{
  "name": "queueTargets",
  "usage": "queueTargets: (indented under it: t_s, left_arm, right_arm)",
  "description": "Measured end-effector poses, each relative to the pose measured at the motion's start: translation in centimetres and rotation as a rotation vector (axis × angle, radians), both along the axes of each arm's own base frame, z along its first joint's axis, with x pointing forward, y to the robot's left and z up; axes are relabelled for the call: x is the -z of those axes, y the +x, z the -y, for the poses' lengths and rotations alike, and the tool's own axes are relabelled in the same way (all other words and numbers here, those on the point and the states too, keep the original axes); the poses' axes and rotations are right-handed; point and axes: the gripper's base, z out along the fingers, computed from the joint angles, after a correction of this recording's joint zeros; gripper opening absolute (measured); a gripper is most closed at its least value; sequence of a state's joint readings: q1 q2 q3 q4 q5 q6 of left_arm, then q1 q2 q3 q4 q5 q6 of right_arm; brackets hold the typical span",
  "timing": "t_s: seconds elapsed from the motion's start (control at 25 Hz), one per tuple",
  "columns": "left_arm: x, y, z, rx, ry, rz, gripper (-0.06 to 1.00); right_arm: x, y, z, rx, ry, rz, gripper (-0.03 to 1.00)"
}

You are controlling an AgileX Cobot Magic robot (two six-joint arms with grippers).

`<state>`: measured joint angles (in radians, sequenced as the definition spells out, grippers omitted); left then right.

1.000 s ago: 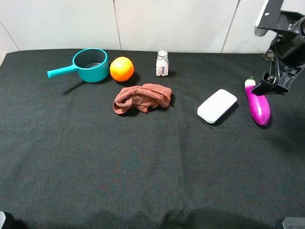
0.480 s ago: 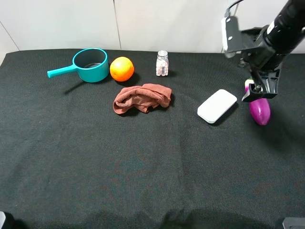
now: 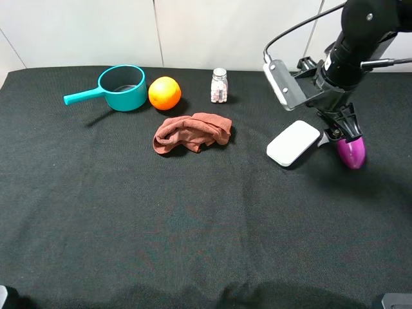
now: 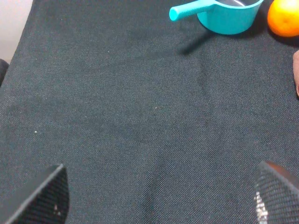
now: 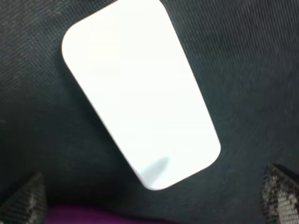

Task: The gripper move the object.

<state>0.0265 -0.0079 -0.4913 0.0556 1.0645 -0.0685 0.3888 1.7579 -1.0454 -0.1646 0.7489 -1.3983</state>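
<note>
A white flat box (image 3: pixel 293 143) lies on the black cloth right of the middle, with a purple eggplant (image 3: pixel 351 151) just to its right. My right gripper (image 3: pixel 337 132) hangs low between them, over the box's right end, open and empty. In the right wrist view the box (image 5: pixel 140 93) fills the frame, a strip of the eggplant (image 5: pixel 93 215) shows at the edge, and the right gripper (image 5: pixel 154 205) has its fingertips (image 5: pixel 28 200) spread wide. My left gripper (image 4: pixel 159 200) is open and empty over bare cloth; the exterior high view does not show it.
A teal pot (image 3: pixel 122 87) with a handle, an orange (image 3: pixel 164 93) and a small pill jar (image 3: pixel 219 85) stand along the back. A crumpled brown cloth (image 3: pixel 192 132) lies left of the box. The left wrist view shows the pot (image 4: pixel 229 14) and orange (image 4: pixel 284 17).
My right arm has swung in from the right edge, leftward and lower, and the gripper now hangs between the white box and the eggplant. Nothing on the table has moved.
</note>
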Motion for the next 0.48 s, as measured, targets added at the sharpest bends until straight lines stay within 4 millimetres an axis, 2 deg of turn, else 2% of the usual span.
queueTargets:
  t_s: [0.2, 0.48]
  left_arm:
    - [0.0, 0.0, 0.0, 0.0, 0.0, 0.0, 0.83]
    - [0.0, 0.0, 0.0, 0.0, 0.0, 0.0, 0.83]
  right_arm:
    - [1.2, 0.5, -0.2, -0.121, -0.023, 0.001, 0.69]
    - [1.4, 1.4, -0.7, -0.3, -0.03, 0.081, 0.69]
